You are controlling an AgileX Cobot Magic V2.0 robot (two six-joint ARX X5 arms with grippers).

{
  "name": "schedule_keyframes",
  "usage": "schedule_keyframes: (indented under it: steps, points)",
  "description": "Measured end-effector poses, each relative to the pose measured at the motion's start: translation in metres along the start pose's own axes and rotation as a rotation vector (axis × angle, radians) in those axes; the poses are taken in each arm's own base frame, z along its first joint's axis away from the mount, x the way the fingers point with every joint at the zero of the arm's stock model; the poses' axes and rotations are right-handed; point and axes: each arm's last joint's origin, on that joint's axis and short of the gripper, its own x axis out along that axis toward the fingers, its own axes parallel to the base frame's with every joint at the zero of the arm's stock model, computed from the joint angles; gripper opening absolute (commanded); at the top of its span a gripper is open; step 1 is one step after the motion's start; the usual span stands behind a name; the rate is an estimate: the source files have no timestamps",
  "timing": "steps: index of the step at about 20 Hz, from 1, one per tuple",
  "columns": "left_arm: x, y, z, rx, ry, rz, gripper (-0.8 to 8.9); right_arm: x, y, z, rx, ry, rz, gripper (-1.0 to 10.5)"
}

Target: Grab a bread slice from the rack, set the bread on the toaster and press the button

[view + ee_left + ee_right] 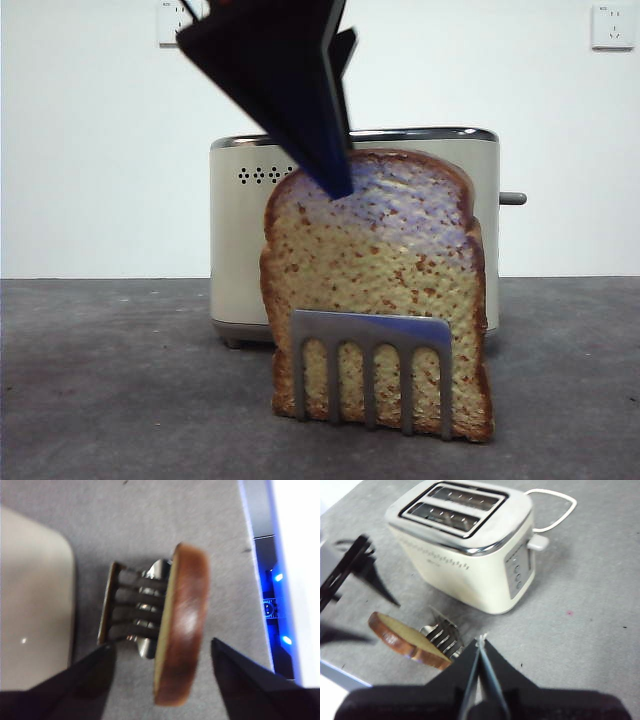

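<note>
The slice of bread (pixel 380 260) stands upright in the low steel rack (pixel 370 330), just in front of the cream toaster (pixel 230 250). My left gripper (pixel 340 180) comes down from the upper left, its dark tip at the bread's top crust. In the left wrist view it (pixel 161 645) is open, one jaw on each side of the bread (pixel 182 625) above the rack (pixel 130 605). The button (pixel 512 198) sticks out from the toaster's right end. My right gripper (pixel 480 642) is shut and empty, back from the toaster (pixel 470 555), bread (pixel 400 640) and rack (pixel 442 635).
Two white wall sockets (pixel 612 25) sit high on the back wall. A white cord (pixel 555 510) loops on the table behind the toaster. The table edge (pixel 340 672) runs close to the bread. A blue-lit device (pixel 272 605) lies beyond that edge.
</note>
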Motion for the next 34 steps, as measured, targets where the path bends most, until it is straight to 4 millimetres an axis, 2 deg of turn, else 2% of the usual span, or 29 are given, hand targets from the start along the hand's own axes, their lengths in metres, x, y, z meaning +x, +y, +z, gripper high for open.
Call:
schedule_keyframes:
  steps: [5,9,16,19,26,31,34]
  points:
    - [0.008,0.008,-0.006,-0.031,0.02,-0.011,1.81,0.0,0.0,0.0,-0.007,0.002,0.001,0.0]
    - [0.008,0.007,-0.005,-0.031,-0.009,-0.047,-0.08,0.0,0.0,0.0,-0.029,0.001,0.001,0.0]
    - [0.002,0.006,-0.006,-0.006,-0.02,-0.041,-0.06,0.0,0.0,0.0,-0.035,0.002,0.001,0.0]
    - [-0.023,0.003,-0.008,0.009,-0.065,0.0,-0.05,0.0,0.0,0.0,-0.035,0.002,0.001,0.0]
    - [-0.096,-0.017,-0.02,0.135,-0.063,0.138,-0.09,0.0,0.0,0.0,-0.035,0.002,0.001,0.0]
    - [-0.164,-0.002,0.001,0.148,-0.159,0.287,-0.09,0.004,-0.002,0.001,-0.023,0.023,0.004,0.0]
    - [-0.19,0.012,0.018,0.14,-0.182,0.35,-0.09,0.008,-0.005,0.002,-0.007,0.053,0.008,0.0]
